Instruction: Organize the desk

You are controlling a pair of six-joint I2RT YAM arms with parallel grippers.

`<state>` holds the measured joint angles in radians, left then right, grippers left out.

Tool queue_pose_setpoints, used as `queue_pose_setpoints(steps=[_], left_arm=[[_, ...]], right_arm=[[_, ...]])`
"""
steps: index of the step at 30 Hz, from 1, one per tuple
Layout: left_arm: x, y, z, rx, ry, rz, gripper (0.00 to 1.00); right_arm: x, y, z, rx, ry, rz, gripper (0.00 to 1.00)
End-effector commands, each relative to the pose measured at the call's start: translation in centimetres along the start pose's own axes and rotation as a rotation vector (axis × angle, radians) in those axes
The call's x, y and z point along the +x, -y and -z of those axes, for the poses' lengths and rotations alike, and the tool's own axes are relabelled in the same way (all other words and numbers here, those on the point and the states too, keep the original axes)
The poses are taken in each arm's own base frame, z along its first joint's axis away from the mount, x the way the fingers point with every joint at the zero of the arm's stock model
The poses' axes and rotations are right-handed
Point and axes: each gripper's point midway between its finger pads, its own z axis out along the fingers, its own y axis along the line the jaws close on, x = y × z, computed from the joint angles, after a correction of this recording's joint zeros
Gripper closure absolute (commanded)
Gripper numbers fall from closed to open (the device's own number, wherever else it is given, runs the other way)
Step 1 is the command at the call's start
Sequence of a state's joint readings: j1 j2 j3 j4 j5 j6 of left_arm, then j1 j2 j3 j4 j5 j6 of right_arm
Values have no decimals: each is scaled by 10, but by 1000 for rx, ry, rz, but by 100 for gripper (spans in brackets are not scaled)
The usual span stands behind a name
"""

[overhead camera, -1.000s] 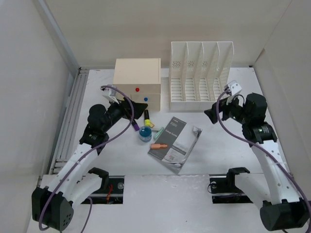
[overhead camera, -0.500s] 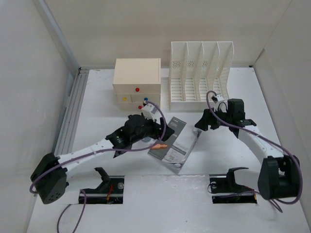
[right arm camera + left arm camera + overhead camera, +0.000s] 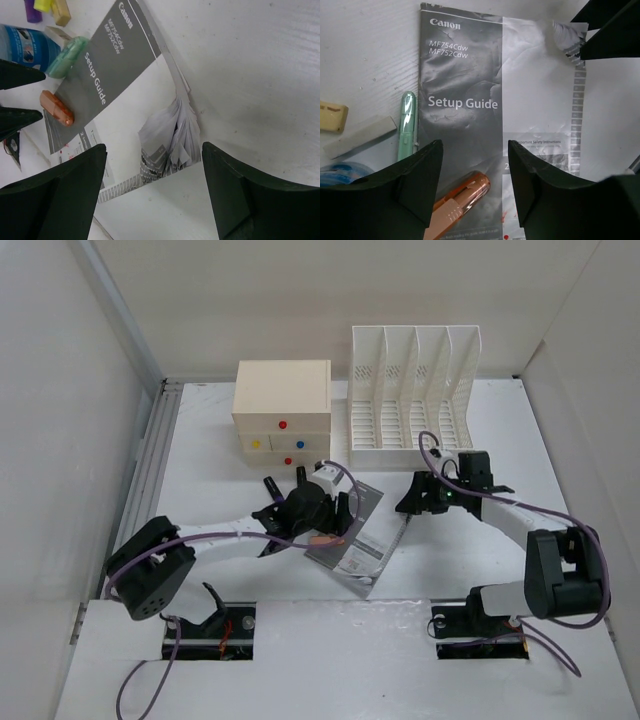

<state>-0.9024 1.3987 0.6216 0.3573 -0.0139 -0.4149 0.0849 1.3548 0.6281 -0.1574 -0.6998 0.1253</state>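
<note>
Seen from above, the white tabletop (image 3: 200, 470) spreads under both my arms. A cream drawer box (image 3: 282, 400) and a slotted file rack (image 3: 410, 390) stand at its far side, and my left fingers (image 3: 335, 522) and right fingers (image 3: 408, 502) hang low on either side of the booklet (image 3: 362, 550) in its middle. In my left wrist view, my left fingers stand apart, gripping nothing, over the booklet's grey cover, with an orange pen (image 3: 462, 200) at its edge between them and a green pen (image 3: 406, 125) just beside it. In my right wrist view, my right fingers are spread wide and empty over the booklet's crumpled, curled corner.
</note>
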Motion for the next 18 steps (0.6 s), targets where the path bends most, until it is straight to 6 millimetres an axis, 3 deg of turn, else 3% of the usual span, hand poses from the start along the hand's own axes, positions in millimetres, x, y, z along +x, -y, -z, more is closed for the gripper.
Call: queue_pose_setpoints(steps=[1, 6, 12, 14, 16, 18], left_arm=[[-29, 20, -8, 73, 92, -25, 49], [-18, 26, -18, 109, 69, -42, 62], [0, 26, -32, 134, 22, -45, 79], [10, 26, -38, 141, -12, -46, 97], [15, 30, -42, 166, -33, -47, 100], [26, 27, -47, 169, -62, -46, 100]], right_arm=[[2, 3, -5, -10, -2, -16, 18], [23, 14, -16, -9, -83, -75, 18], [38, -3, -31, -92, -166, -51, 18], [48, -8, -35, -126, -204, -69, 19], [52, -10, -39, -140, -230, -76, 23], [54, -16, -42, -172, -247, -75, 33]])
